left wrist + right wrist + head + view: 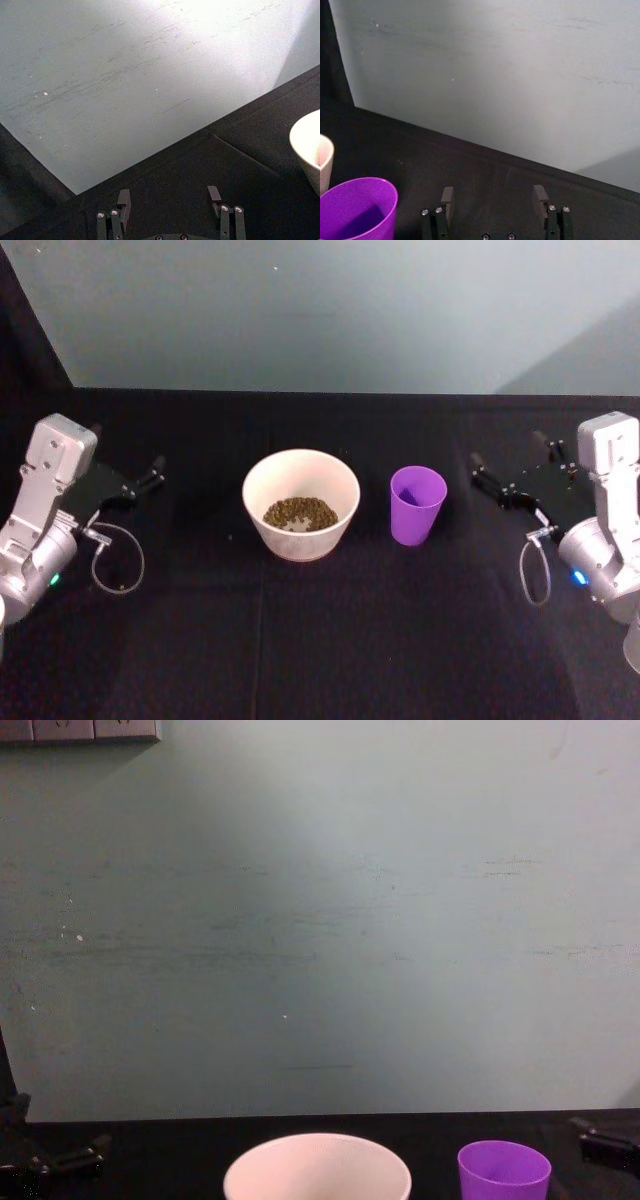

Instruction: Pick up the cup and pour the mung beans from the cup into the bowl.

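The cup (417, 504) stands upright just to the left of my right gripper (500, 483), whose fingers are spread apart with nothing between them. It is between that gripper and the bowl (301, 504). My left gripper (140, 483), also open, is parked beyond the bowl, so the right arm is nearer, I judge.

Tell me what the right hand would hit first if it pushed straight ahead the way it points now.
Probably nothing on the table: the open right hand points at bare black cloth and then the wall, passing beside the cup, though depth is hard to judge.
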`<state>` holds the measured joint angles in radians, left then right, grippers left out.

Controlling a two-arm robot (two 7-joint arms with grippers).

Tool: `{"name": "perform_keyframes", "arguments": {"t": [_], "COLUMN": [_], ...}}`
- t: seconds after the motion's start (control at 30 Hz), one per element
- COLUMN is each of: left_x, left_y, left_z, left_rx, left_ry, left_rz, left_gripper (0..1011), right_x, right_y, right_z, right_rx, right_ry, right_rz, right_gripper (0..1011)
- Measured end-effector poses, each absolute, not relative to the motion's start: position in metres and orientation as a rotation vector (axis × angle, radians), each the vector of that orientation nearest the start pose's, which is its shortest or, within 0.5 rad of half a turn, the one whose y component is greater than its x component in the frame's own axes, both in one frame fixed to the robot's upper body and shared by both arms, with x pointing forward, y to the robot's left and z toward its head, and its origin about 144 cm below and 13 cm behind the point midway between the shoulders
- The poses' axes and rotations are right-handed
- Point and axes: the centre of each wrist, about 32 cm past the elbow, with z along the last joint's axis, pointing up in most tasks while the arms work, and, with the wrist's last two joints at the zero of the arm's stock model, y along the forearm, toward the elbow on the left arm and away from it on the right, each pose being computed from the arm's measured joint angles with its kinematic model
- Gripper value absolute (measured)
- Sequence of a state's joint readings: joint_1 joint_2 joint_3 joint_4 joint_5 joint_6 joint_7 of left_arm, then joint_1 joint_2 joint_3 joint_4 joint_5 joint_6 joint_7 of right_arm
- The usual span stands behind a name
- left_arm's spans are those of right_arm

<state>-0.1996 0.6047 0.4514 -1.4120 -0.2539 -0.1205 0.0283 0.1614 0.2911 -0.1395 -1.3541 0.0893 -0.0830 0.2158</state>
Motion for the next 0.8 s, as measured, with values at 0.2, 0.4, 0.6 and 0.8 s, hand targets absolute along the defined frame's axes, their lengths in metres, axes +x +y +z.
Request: {"name": "perform_keyframes", "arguments": {"t": [0.2, 0.4, 0.6, 0.8], "left_x": [0.4886, 0.4886, 0.4886, 0.4886], "left_y": [0.3097, 0.3097, 0.3097, 0.3097], "left_z": [1.1398, 1.1398, 1.1398, 1.1398], "left_rx": [0.304, 0.304, 0.305, 0.305], "left_ry": [-0.285, -0.285, -0.285, -0.285], "left_rz": [1.248, 1.248, 1.248, 1.248], "left_gripper": [1000, 1000, 1000, 1000], "right_x": [0.5022, 0.5021, 0.5019, 0.5019], "right_y": [-0.2868, -0.2874, -0.2878, -0.2883], "right_z": [1.1346, 1.1344, 1.1342, 1.134], "right_rx": [-0.197, -0.193, -0.19, -0.189], "right_ry": [-0.151, -0.151, -0.151, -0.151], "right_rz": [-1.256, -1.257, -1.258, -1.258], "right_gripper": [1003, 1003, 1003, 1003]}}
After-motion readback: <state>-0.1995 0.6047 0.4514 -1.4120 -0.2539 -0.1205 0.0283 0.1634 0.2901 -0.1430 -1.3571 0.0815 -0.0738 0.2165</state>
